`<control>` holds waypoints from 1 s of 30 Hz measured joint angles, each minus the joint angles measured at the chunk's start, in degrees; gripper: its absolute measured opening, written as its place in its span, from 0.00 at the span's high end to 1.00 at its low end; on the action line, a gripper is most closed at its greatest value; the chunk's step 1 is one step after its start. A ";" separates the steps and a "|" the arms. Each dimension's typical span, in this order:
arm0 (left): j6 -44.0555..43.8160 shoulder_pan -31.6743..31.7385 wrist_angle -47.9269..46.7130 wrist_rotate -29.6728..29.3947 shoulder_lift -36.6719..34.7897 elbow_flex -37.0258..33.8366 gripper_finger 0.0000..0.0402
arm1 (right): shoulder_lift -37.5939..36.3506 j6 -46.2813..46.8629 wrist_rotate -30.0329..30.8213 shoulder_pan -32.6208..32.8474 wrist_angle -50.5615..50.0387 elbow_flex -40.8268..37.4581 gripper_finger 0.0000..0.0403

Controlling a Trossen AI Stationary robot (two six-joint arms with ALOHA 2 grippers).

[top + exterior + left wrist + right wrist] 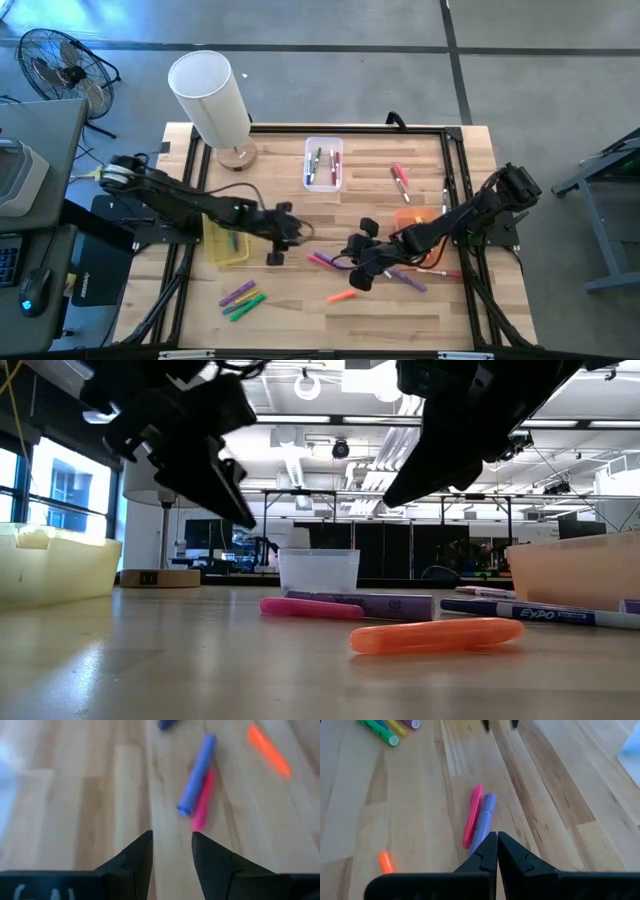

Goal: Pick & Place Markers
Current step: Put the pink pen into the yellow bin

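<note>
Left gripper [281,240] sat just right of the yellow bin [226,244], fingers [137,855] parted, nothing between them, only bare table [75,795]. The purple marker [197,774] and pink marker [204,800] lay side by side, touching, out at 1 o'clock from those fingertips in the left wrist view, apart from them; the orange marker [269,751] lay farther off at 2 o'clock.

Right gripper [358,262] was near table centre, fingers [487,851] pressed shut, nothing visibly held. In the right wrist view the same purple marker [483,821] ran up to the closed tips, its near end hidden by them; contact can't be told. The pink marker [472,815] lay alongside at 11 o'clock, the orange marker [385,861] off at 9 o'clock, on the wood.

From above, a cluster of purple, green and yellow markers [241,299] lay at 7 o'clock from the left gripper, well apart. The clear bin [323,162] at the 12 o'clock side of the table held a few markers. Two red markers [400,177] lay right of it. More markers lay beside the orange bin [412,219] by the right arm.
</note>
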 joint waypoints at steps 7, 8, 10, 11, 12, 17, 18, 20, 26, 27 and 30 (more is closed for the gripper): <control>7.26 -2.83 -10.91 0.60 11.65 12.07 0.67 | 0.00 -0.13 -0.06 0.71 -0.02 0.02 1.00; 8.16 -3.27 -11.74 0.60 13.28 13.70 0.67 | 0.00 -0.15 -0.06 0.71 -0.02 0.02 1.00; 9.64 -4.19 -14.22 0.49 16.15 16.46 0.67 | 0.00 -0.15 -0.04 0.69 -0.02 0.02 1.00; 10.23 -4.54 -15.28 0.32 17.35 17.63 0.67 | 0.00 -0.15 -0.04 0.67 -0.02 0.02 1.00; 10.55 -4.85 -16.08 0.28 18.35 18.73 0.67 | 0.00 -0.15 -0.02 0.67 -0.02 0.02 1.00; 10.62 -4.81 -18.09 0.82 22.05 21.82 0.67 | 0.00 -0.15 -0.04 0.69 -0.02 0.03 1.00; 10.60 -4.81 -17.78 0.80 22.23 22.17 0.67 | 0.00 -0.15 -0.07 0.69 -0.02 0.04 1.00; 10.50 -4.77 -16.19 1.06 22.80 22.56 0.67 | 0.00 -0.15 -0.06 0.69 0.12 0.04 1.00; 10.40 -4.41 -16.59 1.58 23.45 22.34 0.67 | 0.00 -0.17 -0.06 0.69 0.37 0.07 1.00; 10.43 -4.24 -16.06 1.58 24.02 22.41 0.67 | 0.00 -0.17 -0.06 0.69 0.38 0.07 1.00; 10.21 -4.03 -16.22 2.16 24.84 22.29 0.67 | 0.00 -0.17 -0.06 0.69 0.39 0.07 1.00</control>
